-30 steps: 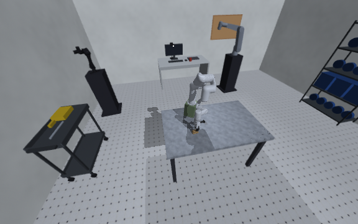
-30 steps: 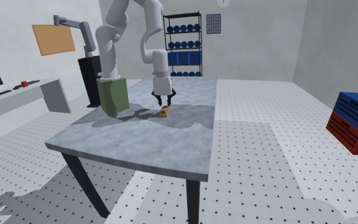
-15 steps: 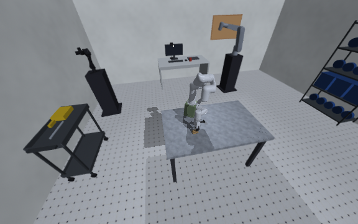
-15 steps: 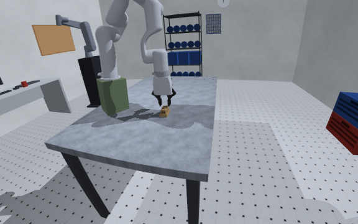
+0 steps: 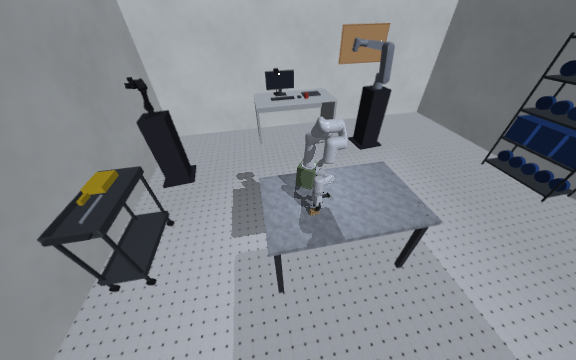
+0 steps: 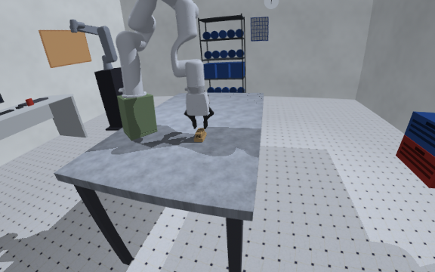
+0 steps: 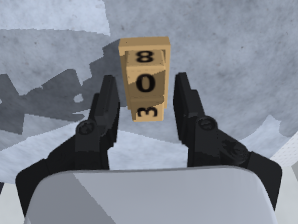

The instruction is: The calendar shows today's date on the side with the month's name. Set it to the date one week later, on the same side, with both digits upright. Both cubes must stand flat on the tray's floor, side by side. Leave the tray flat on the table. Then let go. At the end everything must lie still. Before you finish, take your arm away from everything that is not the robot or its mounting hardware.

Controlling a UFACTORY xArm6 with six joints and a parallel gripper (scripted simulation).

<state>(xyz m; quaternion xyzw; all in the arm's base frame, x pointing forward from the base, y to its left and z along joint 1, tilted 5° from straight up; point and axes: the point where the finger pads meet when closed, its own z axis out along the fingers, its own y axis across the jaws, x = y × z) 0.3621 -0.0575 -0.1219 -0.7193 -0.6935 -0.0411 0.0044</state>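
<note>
Tan calendar beneath the spread claw, date not readable

Calendar point(image 5: 313, 212) point(image 6: 200, 135) point(image 7: 145, 94) on the table point(image 5: 373, 200) point(image 6: 146, 170) point(image 7: 230, 30), near the green block point(image 5: 306, 177) point(image 6: 138, 117) under the arm. Claw point(image 5: 317, 208) point(image 6: 200, 127) point(image 7: 145, 88) pointing down above it, fingers spread part way, nothing pinched. In the wrist view they stand to either side of the calendar's outline, a gap on each side.

Step in hand, my reading: lining up for a grip on a cube. Advice: settle first which cube must turn or swap, and onto which face. Centre over that one cube, keep the fingers square to its sides, and come straight down without catching the tray's rim point(image 7: 144, 42). Close gently, lift well free before any turn, and set it back flat. A grip off centre could twist the cube, drag its neighbour or tip the tray.

Hard to make out: the month's name shows in no view, so today's date and its target stay unknown. From the wrist, an 8, a 0 and a 3 can be read; only the 3 lies sideways. Seam between the cubes not clear. Tray's floor hidden; cannot tell whether both cubes sit flat. From the top, the calendar is only a small tan patch.
</note>
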